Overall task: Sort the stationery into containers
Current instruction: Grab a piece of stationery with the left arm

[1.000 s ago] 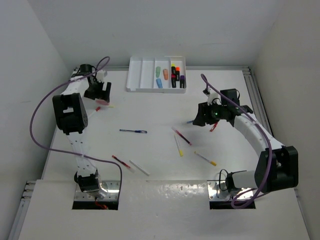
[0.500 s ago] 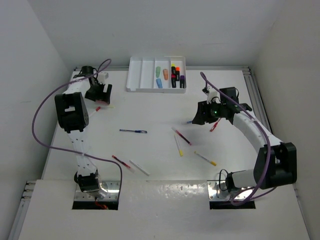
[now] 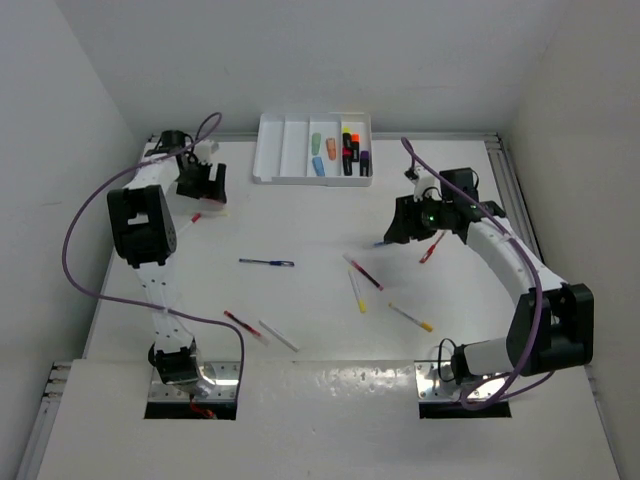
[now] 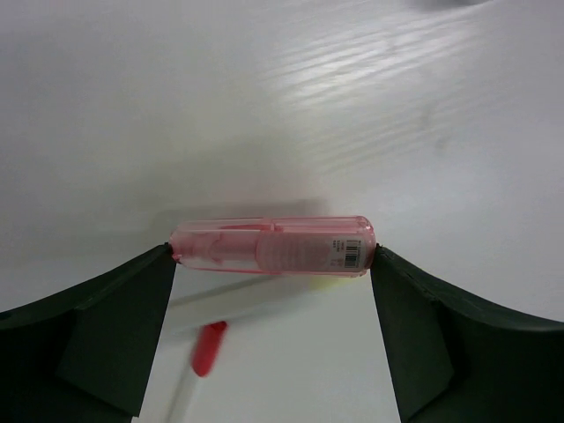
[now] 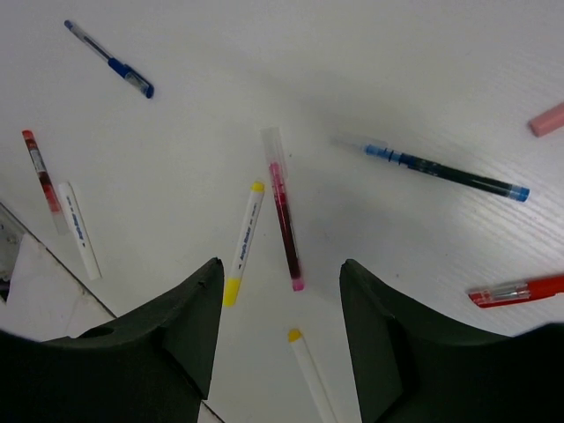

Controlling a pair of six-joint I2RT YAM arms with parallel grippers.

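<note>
Left pincer grips pink highlighter by its ends; right pincer open, empty, above magenta pen on tabletop.

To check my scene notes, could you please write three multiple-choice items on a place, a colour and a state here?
1. Which tray compartments are filled? A the two left; B the two right; C all four.
2. What colour is the highlighter in the left hand? A green; B pink; C blue.
3. How is the right hand? A open, empty; B shut on a pen; C shut, empty.

1 B: the left two are bare in the top view.
2 B: it looks pink in the wrist view.
3 A: nothing sits between its wide jaws.
</note>
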